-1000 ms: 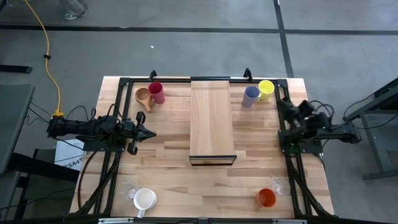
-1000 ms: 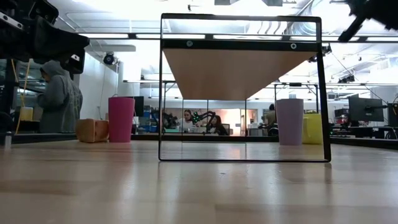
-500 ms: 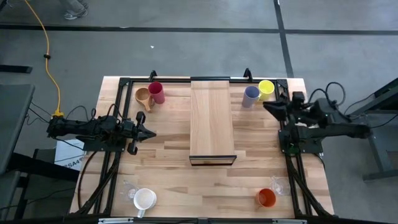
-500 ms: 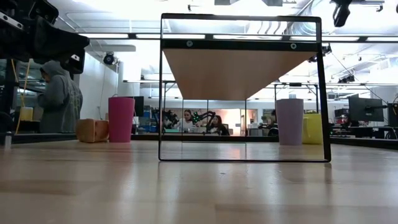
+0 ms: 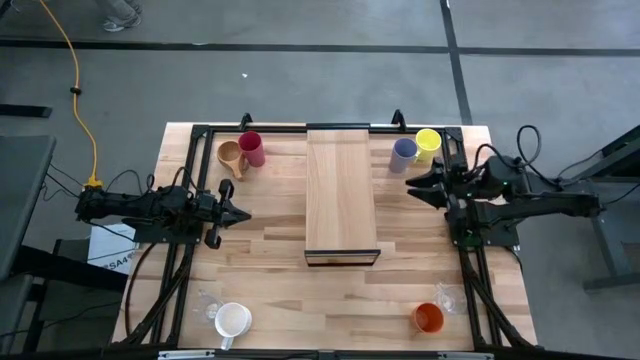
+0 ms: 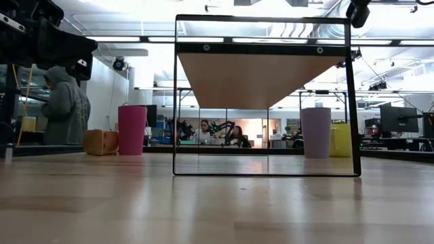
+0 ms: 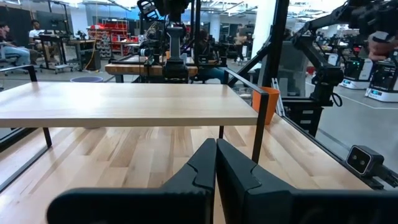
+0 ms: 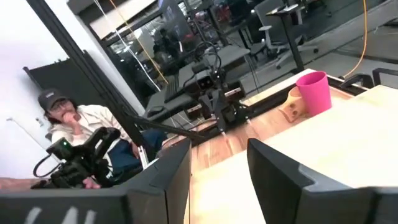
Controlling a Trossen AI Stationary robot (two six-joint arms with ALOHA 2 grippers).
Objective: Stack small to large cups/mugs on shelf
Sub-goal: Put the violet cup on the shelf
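From above: the striped table point(image 5: 270, 250) carries the pale shelf point(image 5: 341, 190) at centre, bare. Lavender cup point(image 5: 403, 153) and yellow mug point(image 5: 428, 142) stand right of it. Right gripper point(image 5: 412, 185), fingers parted and empty, hovers just beside them. Left wrist: left gripper point(image 7: 216, 163) closed, empty.

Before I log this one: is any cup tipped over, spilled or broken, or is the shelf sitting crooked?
Nothing stands out. The shelf sits square and bare. Crimson tumbler, wooden cup, lavender tumbler, yellow mug, white mug and orange tumbler all stand upright; no spill shows.
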